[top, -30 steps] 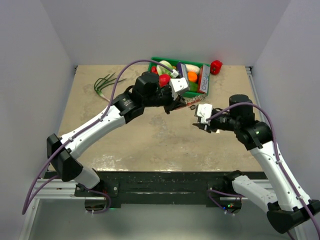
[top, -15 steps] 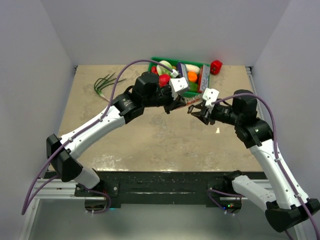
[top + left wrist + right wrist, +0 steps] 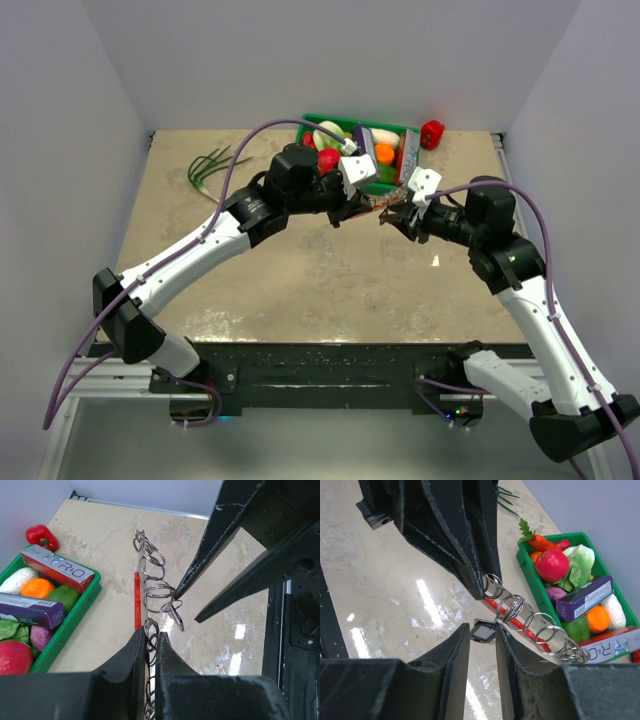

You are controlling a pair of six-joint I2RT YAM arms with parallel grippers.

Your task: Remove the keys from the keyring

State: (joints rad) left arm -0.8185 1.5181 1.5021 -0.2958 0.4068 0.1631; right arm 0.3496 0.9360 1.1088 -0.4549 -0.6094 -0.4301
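Overhead, the left gripper and right gripper meet above the table beside the green basket, with the keyring held between them. From the left wrist, the left jaws are clamped on the keyring's chain of rings beside its red tag, while the right jaws stand parted around a hanging key. From the right wrist, that black-headed key sits between the parted right fingertips.

White left arm reaches forward and right; its black left gripper has jaws pinched nearly shut. White right arm bends inward; black right gripper jaws slightly parted. Tips face each other, close together.
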